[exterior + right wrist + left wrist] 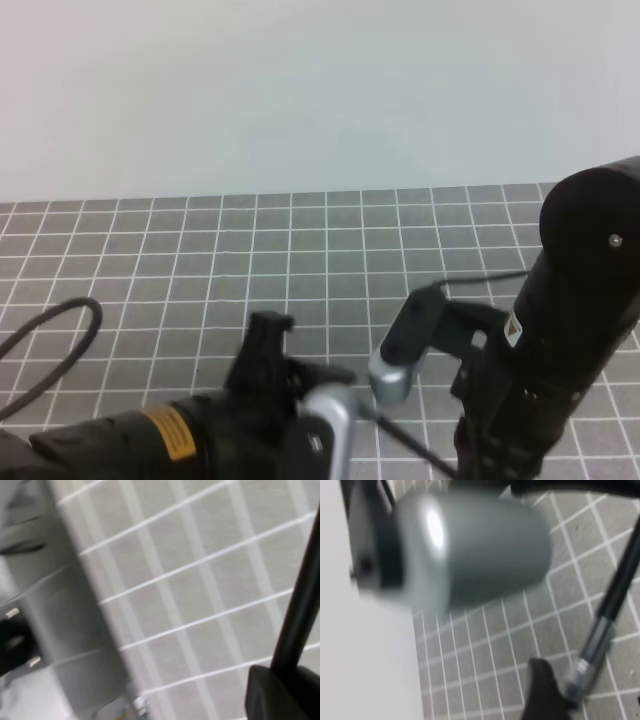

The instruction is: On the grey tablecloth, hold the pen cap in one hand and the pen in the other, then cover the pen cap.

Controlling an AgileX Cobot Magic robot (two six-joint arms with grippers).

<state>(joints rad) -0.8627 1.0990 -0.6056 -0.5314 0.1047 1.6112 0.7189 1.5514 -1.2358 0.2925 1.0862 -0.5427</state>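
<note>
The grey tablecloth (200,260) covers the table. The pen (620,580) is a slim black stick held slanted above the cloth. A wider grey sleeve, the pen cap (590,650), sits over its lower end. My left gripper (560,695) shows one black finger (545,690) against the cap's lower end. My right gripper (280,695) is a black block with the pen (300,600) rising out of it. In the high view the pen (415,445) is a thin black line between the two wrists, and both sets of fingertips are hidden.
The left arm (170,430) lies along the front edge. The bulky right arm (570,300) stands at the right. A silver camera housing (470,545) hangs close above the left wrist. A black cable (60,340) loops at the left. A pale wall rises behind the cloth.
</note>
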